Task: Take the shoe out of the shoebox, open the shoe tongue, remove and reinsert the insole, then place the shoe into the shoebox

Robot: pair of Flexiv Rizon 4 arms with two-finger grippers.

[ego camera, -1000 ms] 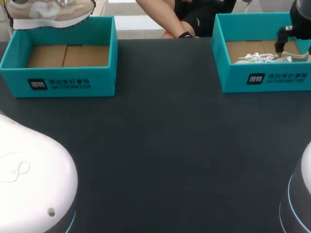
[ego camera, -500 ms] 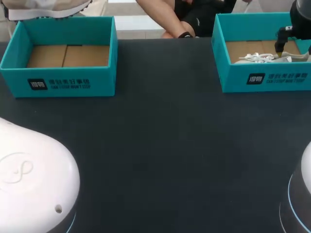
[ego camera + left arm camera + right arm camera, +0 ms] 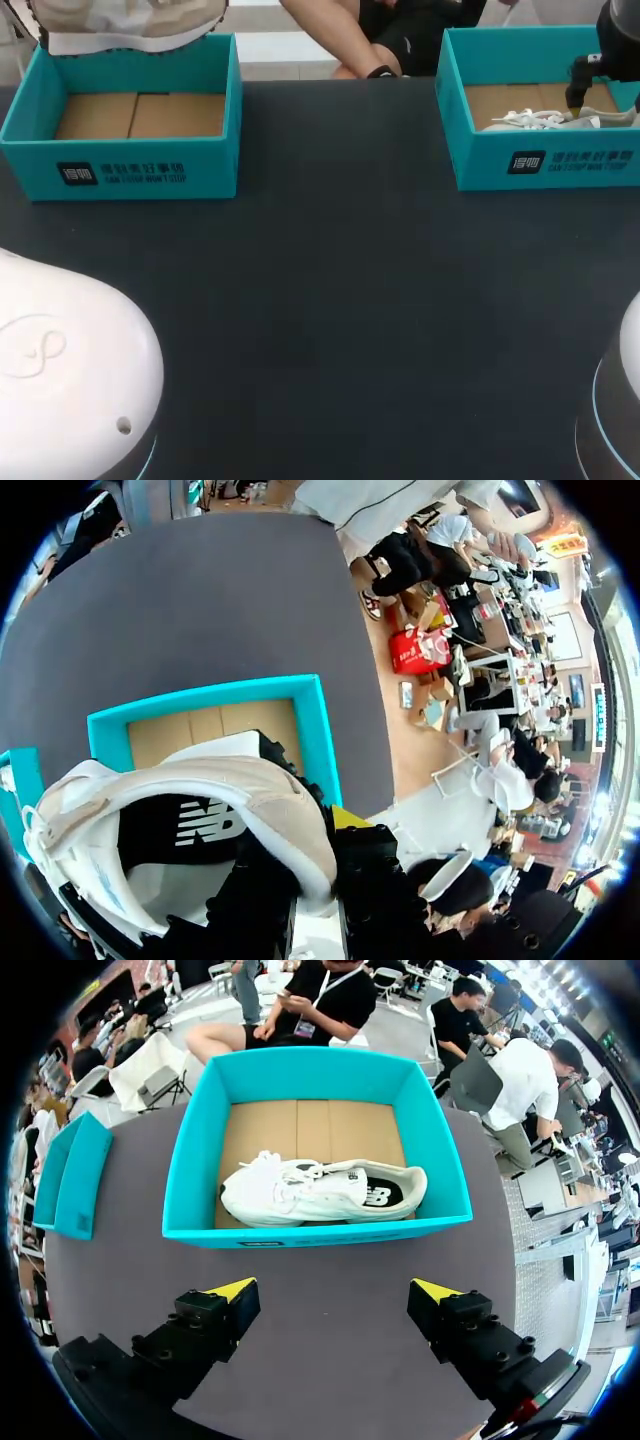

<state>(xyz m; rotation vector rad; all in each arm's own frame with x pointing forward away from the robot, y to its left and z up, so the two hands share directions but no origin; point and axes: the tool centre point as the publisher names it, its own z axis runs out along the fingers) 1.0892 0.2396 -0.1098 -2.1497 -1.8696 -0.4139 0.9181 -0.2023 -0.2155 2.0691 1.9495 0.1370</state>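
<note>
The left gripper [image 3: 312,852] pinches the beige shoe [image 3: 125,25] by its heel collar above the emptied shoebox [image 3: 125,165] at the table's [image 3: 330,300] far left corner, so the lift-out looks done, tongue, insole and return remain, and the right gripper [image 3: 335,1300] hangs spread.

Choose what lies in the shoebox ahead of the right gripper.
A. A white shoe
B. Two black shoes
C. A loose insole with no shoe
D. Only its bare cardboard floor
A: a white shoe lies on the cardboard floor of the shoebox, ahead of the open right gripper.
</note>
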